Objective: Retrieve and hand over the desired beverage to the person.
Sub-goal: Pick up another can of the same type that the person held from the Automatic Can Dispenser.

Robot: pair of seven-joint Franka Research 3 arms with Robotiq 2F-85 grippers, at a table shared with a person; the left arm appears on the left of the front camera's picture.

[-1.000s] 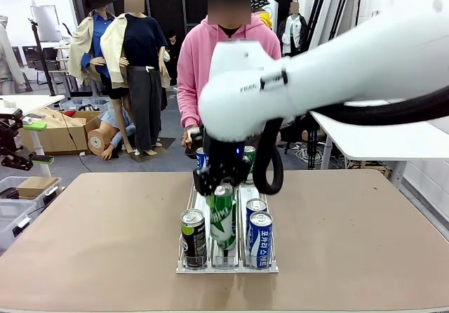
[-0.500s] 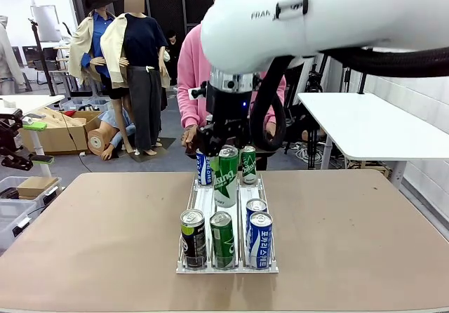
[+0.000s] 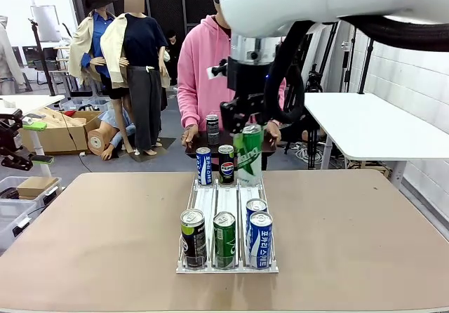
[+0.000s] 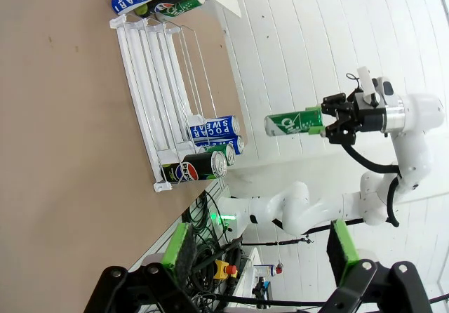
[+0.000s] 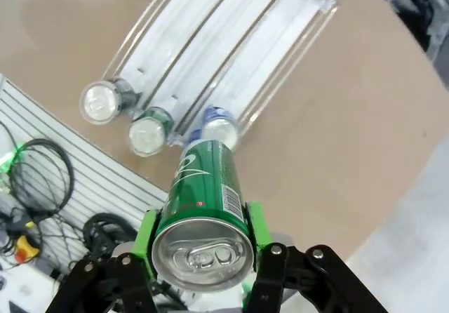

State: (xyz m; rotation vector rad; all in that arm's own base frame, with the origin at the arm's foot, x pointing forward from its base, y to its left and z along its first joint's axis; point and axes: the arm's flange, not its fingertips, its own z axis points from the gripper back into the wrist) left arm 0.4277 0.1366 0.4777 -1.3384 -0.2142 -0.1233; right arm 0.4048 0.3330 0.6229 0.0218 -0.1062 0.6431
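Note:
My right gripper is shut on a green soda can, which hangs upright in the air over the far end of the rack, in front of the person in the pink hooded sweatshirt. In the right wrist view the green pads clamp that green can on both sides. The left wrist view shows the green can sideways in the right gripper, far off. My left gripper is open, holding nothing, away from the rack.
A clear wire rack lies mid-table. At its near end stand a black-green can, a green can and two blue cans. A blue can and a Pepsi can stand at the far end. The person's hands hold a dark tray beyond the far edge.
My right gripper has lifted the green can out of the rack's middle lane and carried it up and toward the person. Another green can now stands at that lane's near end.

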